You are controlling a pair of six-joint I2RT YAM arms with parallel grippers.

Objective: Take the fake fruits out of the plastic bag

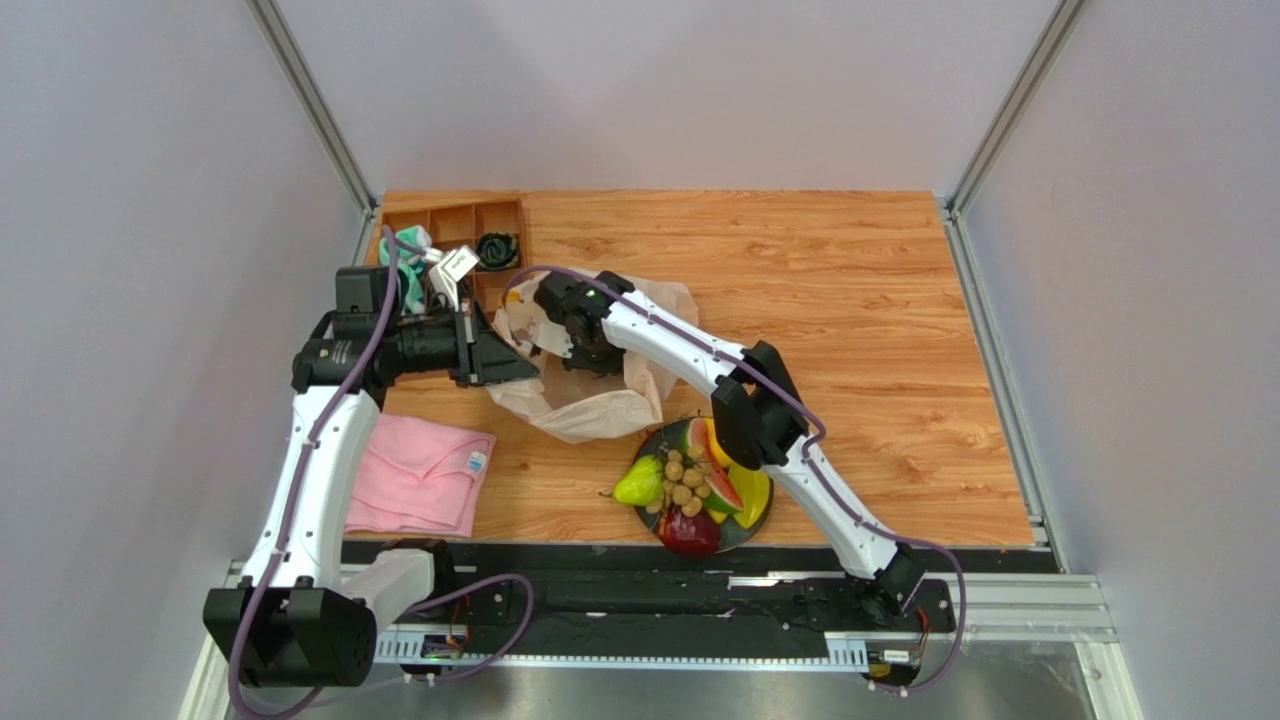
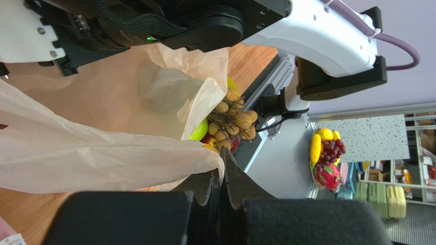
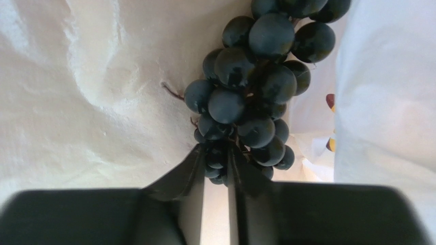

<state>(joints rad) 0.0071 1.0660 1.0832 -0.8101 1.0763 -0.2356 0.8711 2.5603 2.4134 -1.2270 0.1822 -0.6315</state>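
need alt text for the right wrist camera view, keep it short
A bunch of dark grapes lies inside the pale, crinkled plastic bag, filling the upper middle of the view. The right pincer reaches in from below, its two fingers closed on the lowest grapes.

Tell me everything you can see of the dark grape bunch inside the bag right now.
The dark grape bunch is a cluster of glossy blue-black round grapes, plastic-looking, with thin brown stem bits showing. It lies inside the plastic bag, against its crinkly white wall. The right gripper is closed on its nearest grapes.
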